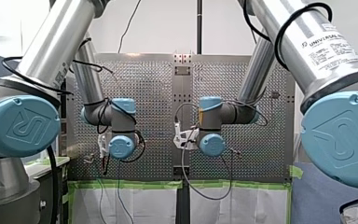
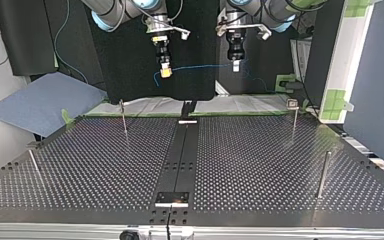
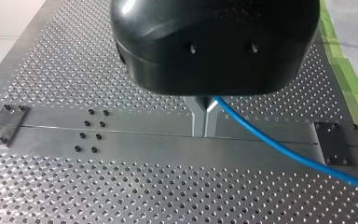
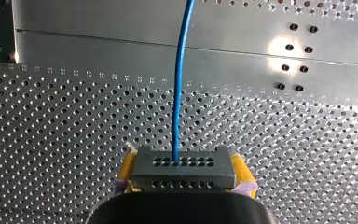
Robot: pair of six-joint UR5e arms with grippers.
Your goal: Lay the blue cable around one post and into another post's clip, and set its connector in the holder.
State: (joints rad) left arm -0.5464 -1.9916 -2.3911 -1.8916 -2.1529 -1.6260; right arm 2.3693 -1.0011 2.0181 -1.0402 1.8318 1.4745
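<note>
- Holding the blue cable (image 2: 202,66) aloft, both grippers hang in the upper middle of the top view, well above the table (image 2: 260,165).
- We find the right gripper (image 4: 184,171) clamped on the grey connector (image 4: 182,161) between its yellow pads. The cable runs straight out ahead of it.
- We find the left gripper (image 3: 205,130) with its metal fingers pinched together on the cable, which trails off beside them.
- No post is wrapped yet. A post with a small head (image 2: 293,117) stands at the top view's upper right, a plain post (image 2: 124,117) at its upper left.
- We judge the step in hand to be bringing the cable down to a post. We advise a lightly taut span between the grippers, an even descent of both, and a level connector so the cable does not kink where it leaves.
</note>
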